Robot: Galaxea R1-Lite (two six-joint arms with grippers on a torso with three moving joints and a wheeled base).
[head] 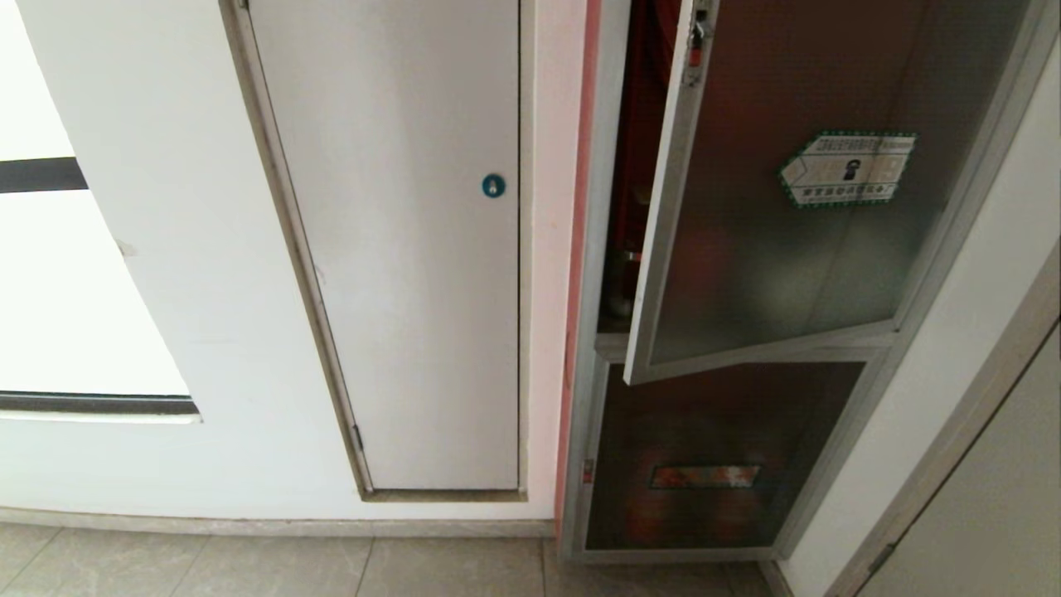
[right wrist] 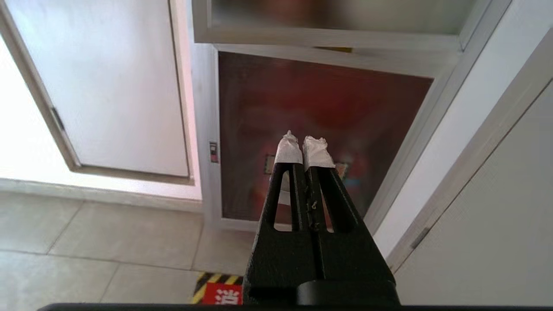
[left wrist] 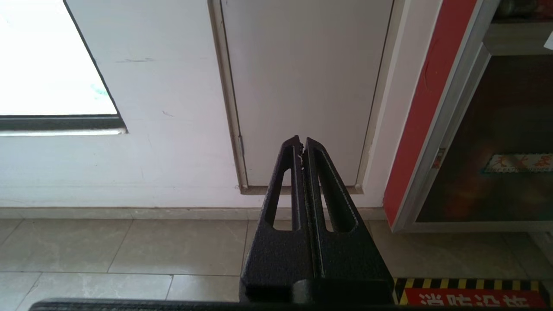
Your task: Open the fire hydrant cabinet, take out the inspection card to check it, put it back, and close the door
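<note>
The fire hydrant cabinet [head: 590,249] stands at the right of the wall, aluminium-framed with a dark red inside showing through a gap. Its door [head: 771,249], a dark frosted-glass panel with a hexagonal green-bordered sticker [head: 847,168] and a small red latch [head: 695,55], hangs ajar, swung a little outward. The inspection card is hidden. Neither arm shows in the head view. My right gripper [right wrist: 303,142], white-taped at the tips, is shut and empty, low before the lower glass panel [right wrist: 319,112]. My left gripper [left wrist: 301,141] is shut and empty, facing the white door [left wrist: 302,86].
A plain white door [head: 398,249] with a blue round lock [head: 493,186] stands left of the cabinet. A window [head: 58,282] lies further left. Another door frame [head: 961,448] angles in at the right. Grey floor tiles [left wrist: 129,246] carry a red and yellow-black floor marking [left wrist: 471,296].
</note>
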